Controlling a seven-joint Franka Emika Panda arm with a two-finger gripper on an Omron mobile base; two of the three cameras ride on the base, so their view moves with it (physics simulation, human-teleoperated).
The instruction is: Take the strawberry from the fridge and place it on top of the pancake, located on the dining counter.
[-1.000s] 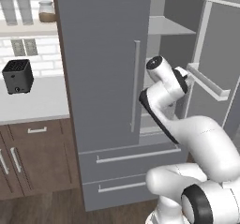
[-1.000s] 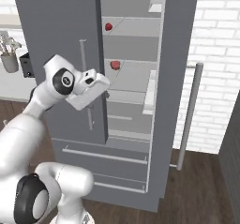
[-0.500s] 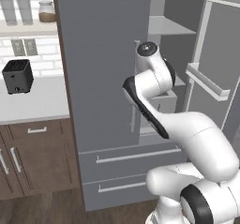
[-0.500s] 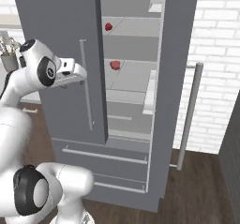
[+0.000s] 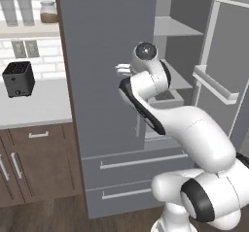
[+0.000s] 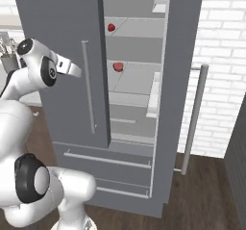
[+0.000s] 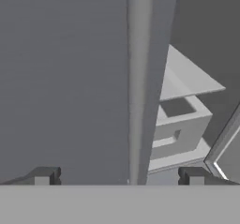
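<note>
Two red fruits [image 6: 117, 67] on fridge [image 6: 67, 41] shelves; closed door before claw [image 7: 119, 177].

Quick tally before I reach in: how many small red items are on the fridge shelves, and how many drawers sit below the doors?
Small red items on the fridge shelves: 2, upper and lower
Drawers below: 2, top and bottom
Total: 4

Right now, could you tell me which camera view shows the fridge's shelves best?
The right base view: it looks past the open door onto the shelves and two small red items. The left base view catches their edges; the hand view, one corner beside the closed door's handle.
</note>
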